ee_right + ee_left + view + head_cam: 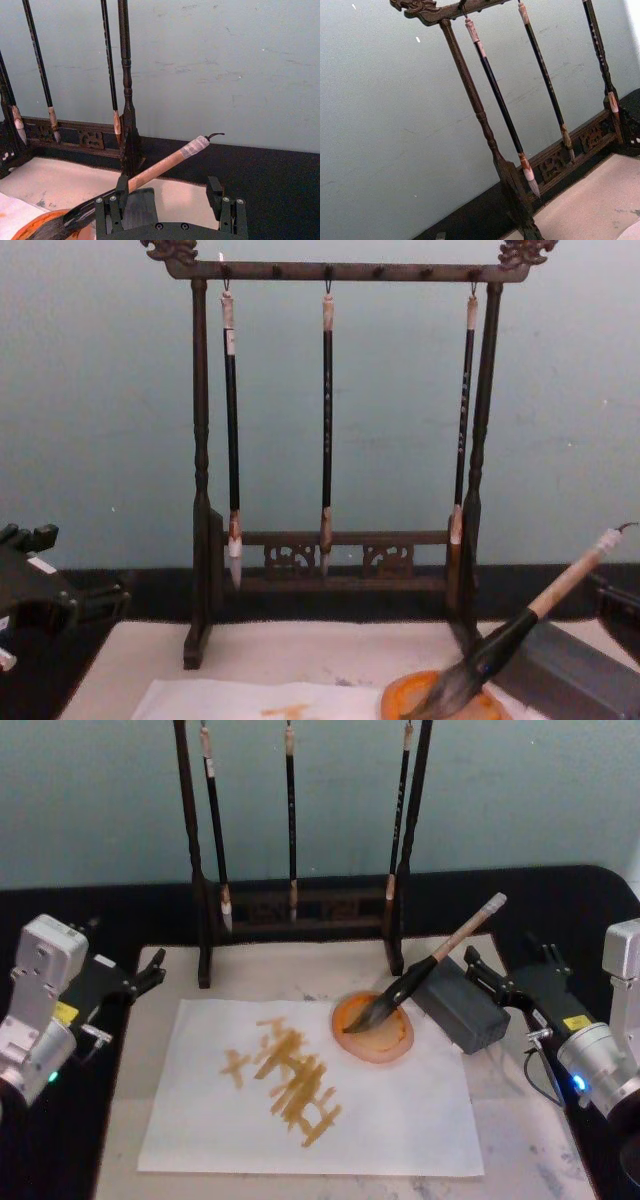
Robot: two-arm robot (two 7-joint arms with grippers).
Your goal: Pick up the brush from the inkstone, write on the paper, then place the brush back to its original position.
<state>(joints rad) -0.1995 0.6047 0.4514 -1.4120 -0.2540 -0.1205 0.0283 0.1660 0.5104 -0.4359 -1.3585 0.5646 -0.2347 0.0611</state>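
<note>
The brush [440, 955] lies at a slant, its pale handle leaning on the grey inkstone block [462, 1005] and its dark bristles resting in a round orange dish [373, 1032]. My right gripper [512, 965] sits just right of the block, open. In the right wrist view its fingers [122, 189] stand wide apart and the brush handle [160, 167] passes beside one finger without being held. The white paper [200, 1120] carries orange-yellow strokes in its middle. At the mat's left edge my left gripper [125, 960] is open and holds nothing.
A dark wooden rack [300, 910] with three thin hanging brushes [327, 420] stands at the back edge of the cream felt mat [530, 1140]. The black tabletop [60, 920] surrounds the mat. A pale blue wall lies behind the rack.
</note>
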